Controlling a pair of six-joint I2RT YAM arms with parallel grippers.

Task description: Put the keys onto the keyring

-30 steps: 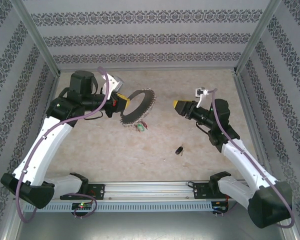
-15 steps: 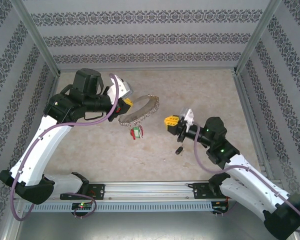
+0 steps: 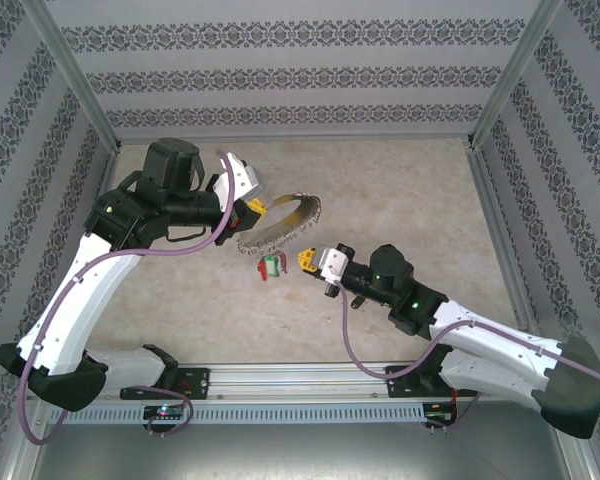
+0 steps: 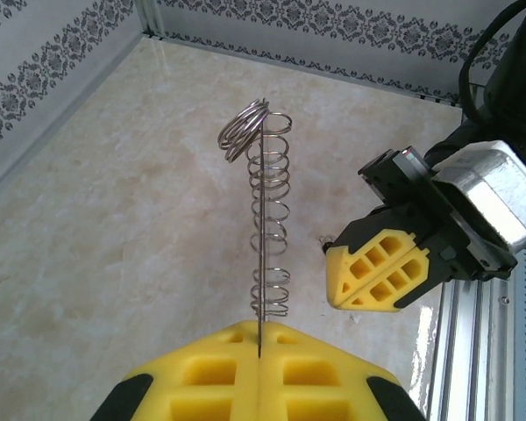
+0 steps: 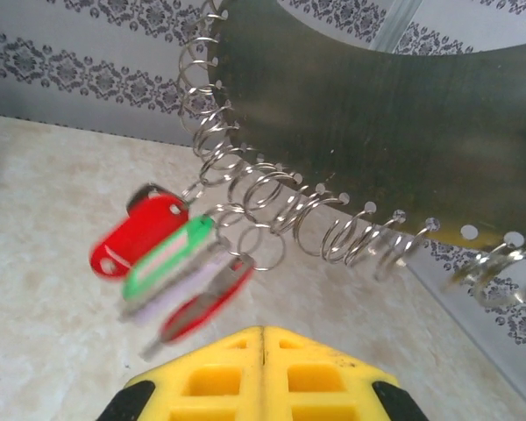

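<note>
My left gripper is shut on the keyring, a thin grey metal loop with small wire rings along its edge, held above the table. In the left wrist view the keyring stands edge-on, rising out of my left gripper. A bunch of keys with red and green tags hangs from its lower edge. In the right wrist view the keys dangle, blurred, just ahead of my right gripper. My right gripper is shut on nothing, just right of the bunch.
Patterned walls enclose the beige table on three sides. A metal rail with both arm bases runs along the near edge. My right arm stretches low across the front right of the table.
My right arm has swung from the back right toward the hanging keys and its jaws have shut. The left gripper has tilted the keyring flatter, and the keys swing.
</note>
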